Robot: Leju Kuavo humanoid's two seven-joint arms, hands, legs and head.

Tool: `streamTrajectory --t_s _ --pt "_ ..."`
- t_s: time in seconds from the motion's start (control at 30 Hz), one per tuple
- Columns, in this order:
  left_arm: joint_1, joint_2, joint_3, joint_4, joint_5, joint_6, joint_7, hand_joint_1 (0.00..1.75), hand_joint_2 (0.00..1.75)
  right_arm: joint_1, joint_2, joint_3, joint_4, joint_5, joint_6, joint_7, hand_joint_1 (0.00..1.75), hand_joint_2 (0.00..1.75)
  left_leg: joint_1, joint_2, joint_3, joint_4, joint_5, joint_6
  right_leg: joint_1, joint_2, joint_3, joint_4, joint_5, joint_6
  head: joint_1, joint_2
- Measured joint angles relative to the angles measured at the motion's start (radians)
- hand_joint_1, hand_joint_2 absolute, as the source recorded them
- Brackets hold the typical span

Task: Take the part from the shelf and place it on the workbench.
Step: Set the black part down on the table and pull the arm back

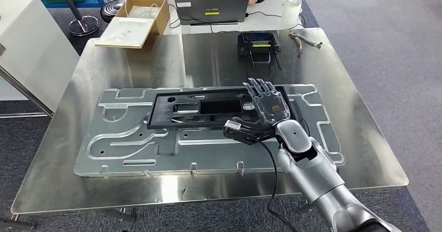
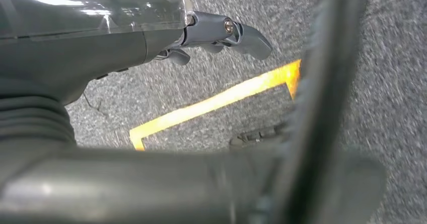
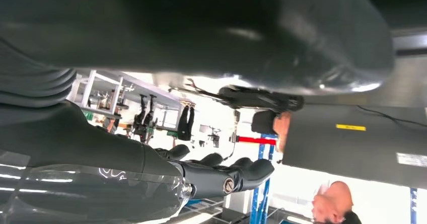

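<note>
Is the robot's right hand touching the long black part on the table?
Cannot tell. In the head view the right hand lies over the end of the black part, fingers spread, but neither contact nor a gap shows plainly.

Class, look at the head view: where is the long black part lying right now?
The long black part lies flat on the grey pressed metal panel in the middle of the steel workbench, its right end under the right hand.
</note>
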State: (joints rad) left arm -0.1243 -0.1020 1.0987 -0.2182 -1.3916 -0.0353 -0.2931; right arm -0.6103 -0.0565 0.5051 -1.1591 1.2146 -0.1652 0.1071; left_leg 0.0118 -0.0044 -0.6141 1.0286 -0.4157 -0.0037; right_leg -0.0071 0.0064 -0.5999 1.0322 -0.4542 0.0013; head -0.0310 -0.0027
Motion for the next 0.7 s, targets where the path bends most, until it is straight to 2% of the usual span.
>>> streamTrajectory --t_s 0.07,0.1,0.13,0.2,0.23,0.27,0.3,0.37,0.4,0.43,0.5,0.53,0.57,0.6,0.63,0.7 --pt "0.001 0.0 0.0 0.0 0.0 0.0 -0.001 0.0 0.0 0.0 0.0 0.0 0.001 0.0 0.0 0.0 0.0 0.0 0.002 0.0 -0.007 0.011 -0.015 -0.012 -0.003 -0.003 -0.006 -0.006 0.012 -0.015 0.0 0.0" --pt "0.002 -0.001 0.0 0.0 0.0 0.0 -0.001 0.0 0.0 -0.001 -0.001 0.0 0.001 0.0 0.0 0.0 0.0 0.0 0.003 0.0 -0.018 0.038 -0.042 -0.016 -0.005 -0.005 -0.011 -0.01 0.02 -0.024 0.0 0.0" --pt "0.002 -0.001 0.0 0.0 0.0 0.0 -0.001 0.0 0.0 -0.002 -0.001 0.0 0.001 0.0 0.0 0.0 0.0 0.0 0.004 0.001 -0.035 0.086 -0.082 -0.019 -0.005 -0.006 -0.018 -0.011 0.027 -0.031 0.0 0.0" --pt "0.002 0.0 0.0 0.0 0.0 -0.001 -0.001 0.0 0.0 -0.001 -0.001 0.0 0.003 0.0 0.0 0.0 0.0 0.0 0.005 0.001 -0.076 0.213 -0.165 -0.023 -0.002 -0.007 -0.037 -0.01 0.041 -0.036 0.0 0.0" --pt "0.002 0.0 0.0 0.0 0.0 -0.001 -0.001 0.0 0.0 0.0 -0.001 0.0 0.004 0.0 0.0 0.0 0.0 0.0 0.005 0.001 -0.084 0.259 -0.188 -0.024 0.0 -0.007 -0.049 -0.009 0.049 -0.037 0.0 0.0" --pt "0.002 0.0 0.0 0.0 0.0 -0.001 -0.001 0.0 0.0 0.001 -0.001 0.0 0.005 0.0 0.0 0.0 0.0 0.0 0.005 0.001 -0.074 0.27 -0.193 -0.023 0.002 -0.007 -0.06 -0.007 0.057 -0.037 0.0 0.0" --pt "0.002 0.0 0.0 0.0 0.0 -0.001 -0.001 0.0 0.0 0.002 -0.001 0.0 0.005 0.0 0.0 0.0 0.0 0.0 0.005 0.001 -0.044 0.239 -0.182 -0.021 0.004 -0.006 -0.07 -0.006 0.064 -0.036 0.0 0.0" --pt "0.0 0.001 0.0 0.0 0.0 -0.001 -0.001 0.0 0.0 0.002 -0.001 -0.001 0.005 0.0 0.0 0.0 0.0 0.0 0.002 0.001 0.055 0.096 -0.142 -0.01 0.006 -0.006 -0.085 -0.004 0.08 -0.032 0.0 0.0" --pt "-0.002 0.001 0.0 0.0 0.0 -0.001 -0.001 0.0 0.0 0.001 -0.001 -0.002 0.005 0.0 0.0 0.0 0.0 0.0 -0.001 0.001 0.093 0.033 -0.126 -0.005 0.007 -0.006 -0.089 -0.004 0.087 -0.028 0.0 0.0" --pt "-0.003 0.002 0.0 0.0 0.0 0.0 -0.002 0.0 0.0 0.0 -0.001 -0.003 0.005 0.0 0.0 0.0 0.0 0.0 -0.005 0.0 0.115 -0.006 -0.117 0.001 0.006 -0.007 -0.091 -0.004 0.095 -0.022 0.0 0.0" --pt "-0.004 0.003 0.0 0.0 0.0 0.001 -0.002 0.0 0.0 -0.001 -0.002 -0.004 0.004 0.0 -0.001 0.0 0.0 0.0 -0.013 0.0 0.116 -0.019 -0.103 0.01 0.004 -0.008 -0.091 -0.011 0.111 -0.009 0.0 0.0" --pt "-0.003 0.002 0.0 0.0 0.0 0.001 -0.003 0.0 0.0 -0.001 -0.002 -0.005 0.005 0.0 -0.001 -0.001 0.0 0.0 -0.011 0.001 0.113 -0.023 -0.092 0.016 0.003 -0.007 -0.093 -0.015 0.119 -0.003 0.0 0.0" --pt "-0.003 0.002 0.0 0.0 0.0 0.0 -0.002 0.0 0.0 -0.001 -0.004 -0.005 0.005 0.0 -0.001 -0.001 0.0 0.0 -0.008 0.003 0.107 -0.028 -0.078 0.022 0.002 -0.006 -0.098 -0.013 0.112 0.002 0.0 0.0" --pt "-0.003 0.002 0.0 0.0 0.001 -0.001 -0.003 0.0 0.0 -0.001 -0.005 -0.007 0.005 0.0 -0.001 -0.001 0.0 0.0 -0.005 0.006 0.099 -0.035 -0.061 0.03 0.002 -0.005 -0.107 0.004 0.086 0.007 0.0 0.0" --pt "-0.004 0.001 0.0 0.0 0.001 -0.003 -0.004 0.0 0.0 -0.002 -0.006 -0.008 0.006 0.0 -0.001 -0.002 0.0 0.0 -0.002 0.009 0.087 -0.04 -0.045 0.035 0.001 -0.003 -0.121 0.041 0.041 0.012 0.0 0.0" --pt "-0.003 0.001 0.0 0.0 0.002 -0.006 -0.005 0.0 0.0 -0.001 -0.008 -0.01 0.007 0.0 -0.001 -0.002 0.0 0.0 -0.002 0.012 0.057 -0.04 -0.021 0.04 -0.004 -0.004 -0.149 0.163 -0.066 0.02 0.0 0.0"
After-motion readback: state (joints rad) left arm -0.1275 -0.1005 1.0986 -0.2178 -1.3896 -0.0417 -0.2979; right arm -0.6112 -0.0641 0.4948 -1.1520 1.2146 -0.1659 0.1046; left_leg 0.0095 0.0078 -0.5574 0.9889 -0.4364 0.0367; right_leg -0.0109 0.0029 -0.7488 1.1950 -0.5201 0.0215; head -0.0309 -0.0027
